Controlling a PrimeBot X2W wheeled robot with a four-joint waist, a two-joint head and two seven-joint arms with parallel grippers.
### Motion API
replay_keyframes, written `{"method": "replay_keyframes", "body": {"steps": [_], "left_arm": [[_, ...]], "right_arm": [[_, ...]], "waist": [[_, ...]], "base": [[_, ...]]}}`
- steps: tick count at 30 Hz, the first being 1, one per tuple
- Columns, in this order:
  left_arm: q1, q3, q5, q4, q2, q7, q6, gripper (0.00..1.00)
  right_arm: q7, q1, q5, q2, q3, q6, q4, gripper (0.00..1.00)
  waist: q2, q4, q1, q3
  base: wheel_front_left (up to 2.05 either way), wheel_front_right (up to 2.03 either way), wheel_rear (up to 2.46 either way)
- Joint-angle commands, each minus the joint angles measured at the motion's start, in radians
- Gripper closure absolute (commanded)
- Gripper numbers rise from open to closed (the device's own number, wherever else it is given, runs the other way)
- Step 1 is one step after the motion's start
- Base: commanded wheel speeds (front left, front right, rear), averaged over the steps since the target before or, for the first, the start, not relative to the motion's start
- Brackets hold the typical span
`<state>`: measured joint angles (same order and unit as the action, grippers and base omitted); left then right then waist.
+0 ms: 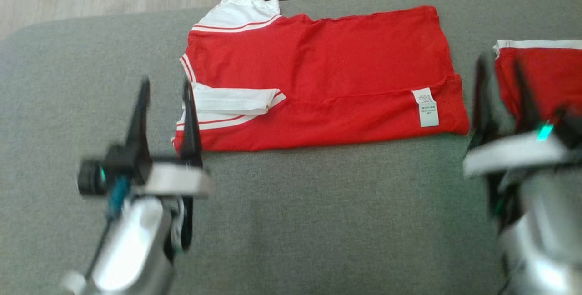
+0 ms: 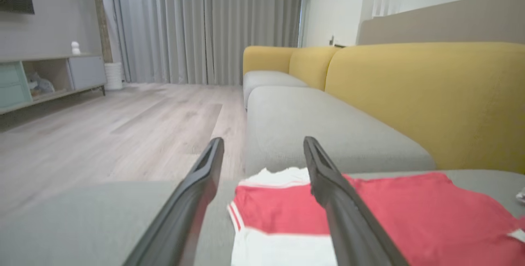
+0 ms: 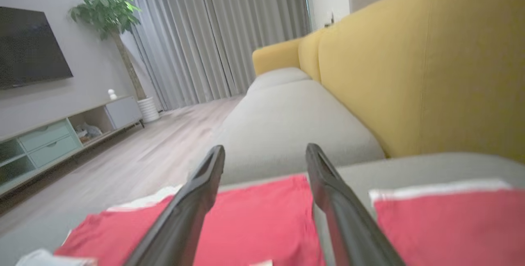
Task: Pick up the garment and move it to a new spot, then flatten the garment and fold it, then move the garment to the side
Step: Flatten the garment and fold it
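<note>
Garment (image 1: 327,72): one red shirt with white trim, lying flat and folded into a long rectangle on the grey sofa seat (image 1: 318,204), at the middle of the head view, its long side running left to right. White fabric shows at two places on its left end: an upper piece (image 1: 238,11) at the far corner and a folded sleeve (image 1: 232,100) lying on the red near the front edge. One white care label (image 1: 427,106) sits near the right end (print too small to read).

Second red garment (image 1: 545,72): one, also white-edged, on the same seat to the right of the first, with a strip of grey between them.

Left pincer (image 1: 165,85): two dark fingers spread wide, pinching nothing, at the garment's left end. In the head view one finger crosses the garment's left edge (whether it touches the cloth cannot be told; the arm is blurred).

Right pincer (image 1: 499,65): two dark fingers spread wide, empty, by the facing ends of the two garments.

Left wrist view: both fingers (image 2: 192,204) rise over the seat, with the garment's red-and-white end between them and past the one on that view's right.

Right wrist view: the fingers (image 3: 184,212) frame the first garment's red cloth.

Beyond: one yellow backrest (image 2: 430,94), two further grey seats (image 2: 320,126), pale wooden floor (image 2: 123,126), one potted plant (image 3: 106,7).
</note>
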<state>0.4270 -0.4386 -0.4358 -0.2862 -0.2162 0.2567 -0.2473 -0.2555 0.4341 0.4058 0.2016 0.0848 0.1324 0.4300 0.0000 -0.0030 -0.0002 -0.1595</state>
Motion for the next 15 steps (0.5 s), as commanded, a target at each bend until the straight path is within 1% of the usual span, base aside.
{"method": "replay_keyframes", "body": {"steps": [1, 3, 5, 6, 10, 12, 15], "left_arm": [[-0.039, 0.066, 0.021, 0.026, 0.007, 0.005, 0.009, 0.00], [-0.079, 0.079, 0.031, 0.002, 0.025, 0.005, 0.024, 0.00], [-0.098, 0.092, 0.043, -0.024, 0.037, 0.005, 0.038, 0.00], [-0.099, 0.110, 0.047, -0.050, 0.044, 0.005, 0.052, 0.00], [-0.076, 0.127, 0.042, -0.149, 0.043, 0.004, 0.081, 0.00], [-0.052, 0.124, 0.037, -0.216, 0.039, -0.019, 0.091, 0.00], [-0.012, 0.124, 0.033, -0.312, 0.031, -0.058, 0.093, 0.00]], "right_arm": [[-0.006, -0.092, -0.091, -0.073, -0.029, -0.002, -0.092, 0.00], [-0.006, -0.159, -0.125, -0.110, -0.043, -0.002, -0.116, 0.00], [-0.006, -0.200, -0.142, -0.129, -0.046, -0.002, -0.130, 0.00], [-0.006, -0.217, -0.147, -0.139, -0.048, -0.002, -0.144, 0.00], [-0.006, -0.217, -0.149, -0.147, -0.041, -0.002, -0.163, 0.00], [-0.006, -0.210, -0.151, -0.149, -0.035, -0.002, -0.169, 0.00], [-0.006, -0.203, -0.153, -0.150, -0.025, -0.002, -0.177, 0.00]], "waist": [[0.0000, 0.003, 0.0002, 0.007], [0.0000, -0.001, 0.0002, 0.010], [0.0000, -0.005, 0.0002, 0.007], [0.0000, -0.011, 0.0002, 0.002], [0.0000, -0.027, 0.0002, -0.011], [0.0000, -0.036, 0.0002, -0.021], [0.0000, -0.050, 0.0002, -0.038]], "base": [[0.00, 0.00, 0.00], [0.00, 0.00, 0.00], [0.00, 0.00, 0.00], [0.00, 0.00, 0.00], [0.00, 0.00, 0.00], [0.00, 0.00, 0.00], [0.00, 0.00, 0.00]]}}
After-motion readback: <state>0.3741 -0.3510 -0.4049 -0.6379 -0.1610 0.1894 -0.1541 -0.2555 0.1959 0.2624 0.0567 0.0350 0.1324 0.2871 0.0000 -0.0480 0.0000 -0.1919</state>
